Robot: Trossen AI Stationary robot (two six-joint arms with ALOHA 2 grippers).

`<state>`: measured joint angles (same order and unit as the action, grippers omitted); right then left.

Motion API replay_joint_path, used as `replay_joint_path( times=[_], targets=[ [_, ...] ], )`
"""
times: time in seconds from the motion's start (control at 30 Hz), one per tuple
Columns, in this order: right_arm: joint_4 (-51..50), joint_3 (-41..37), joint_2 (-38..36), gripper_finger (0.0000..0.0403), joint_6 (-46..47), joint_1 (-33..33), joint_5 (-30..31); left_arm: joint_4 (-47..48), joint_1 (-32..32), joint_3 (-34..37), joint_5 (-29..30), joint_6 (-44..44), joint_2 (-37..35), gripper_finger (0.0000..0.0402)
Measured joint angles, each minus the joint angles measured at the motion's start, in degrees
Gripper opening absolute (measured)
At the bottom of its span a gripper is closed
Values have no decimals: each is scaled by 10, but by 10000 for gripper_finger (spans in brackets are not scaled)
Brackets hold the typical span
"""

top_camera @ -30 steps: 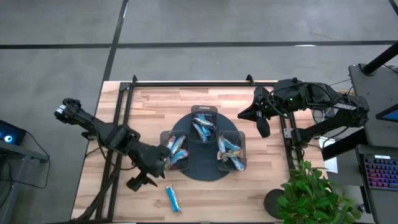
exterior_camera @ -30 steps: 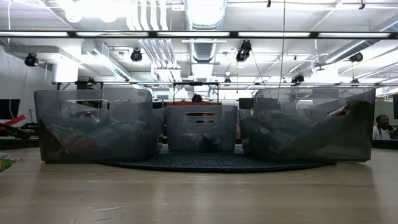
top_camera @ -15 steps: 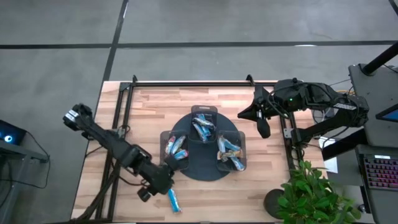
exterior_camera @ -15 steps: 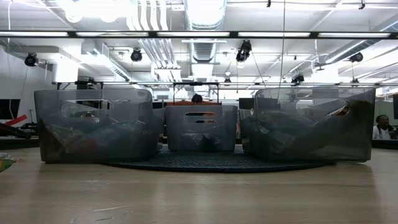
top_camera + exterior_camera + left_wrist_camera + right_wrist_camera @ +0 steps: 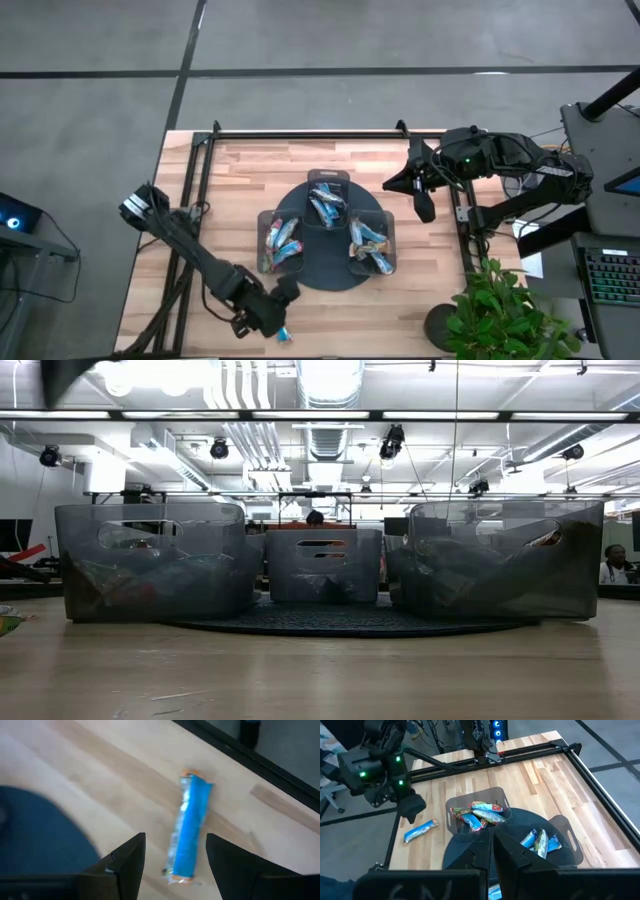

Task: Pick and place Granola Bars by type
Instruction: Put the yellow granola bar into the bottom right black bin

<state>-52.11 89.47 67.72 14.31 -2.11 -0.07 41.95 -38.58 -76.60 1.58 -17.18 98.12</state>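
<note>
Left gripper (image 5: 175, 852) hangs over the one loose bar (image 5: 189, 827) on the desk (image 5: 350, 310), jaws spread, the blue wrapper lying between and just ahead of the two dark fingers (image 5: 129, 857). Nothing pinched yet. The bar lies nearly lengthwise between the jaws, a finger to each long side; the danger is only if the jaws drop off-centre: one finger could land on the wrapper and only crimp the foil, or nudge the bar sideways along the smooth wood toward the desk's near edge, which is close here. The wrapper looks glossy and slick, flat and slim with crimped orange-tipped ends, so I'd judge a shallow pinch likely to slip out on the lift. The desk is pale planked wood, hard and even. Near the jaws sits the tray (image 5: 330, 275), a dark round mat-like disc carrying three clear plastic bins (image 5: 280, 242), thin-walled with cut-out handles, each holding shiny bars; a swing toward them at low height could clip a bin wall. Right gripper (image 5: 492, 847) waits well apart at the far side of the desk, jaws pressed together, holding nothing.
</note>
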Motion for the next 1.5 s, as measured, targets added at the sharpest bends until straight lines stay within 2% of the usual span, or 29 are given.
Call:
replay_joint_path(
  times=[0.8,0.9,1.1,1.2,1.33,1.5],
  targets=[
    [0,0,0,13,-11,0,0,3,-16,-1,12,8,141,189],
    [0,0,0,13,-10,0,0,11,-16,-2,10,15,144,164],
    [0,0,0,13,-10,0,0,29,-13,-7,7,45,142,66],
    [0,0,0,13,-10,0,0,43,-11,-15,12,56,143,34],
    [1,0,0,13,-10,0,0,97,-12,-45,26,58,143,29],
    [1,0,0,13,-12,0,0,219,-6,-126,62,55,140,33]
  ],
)
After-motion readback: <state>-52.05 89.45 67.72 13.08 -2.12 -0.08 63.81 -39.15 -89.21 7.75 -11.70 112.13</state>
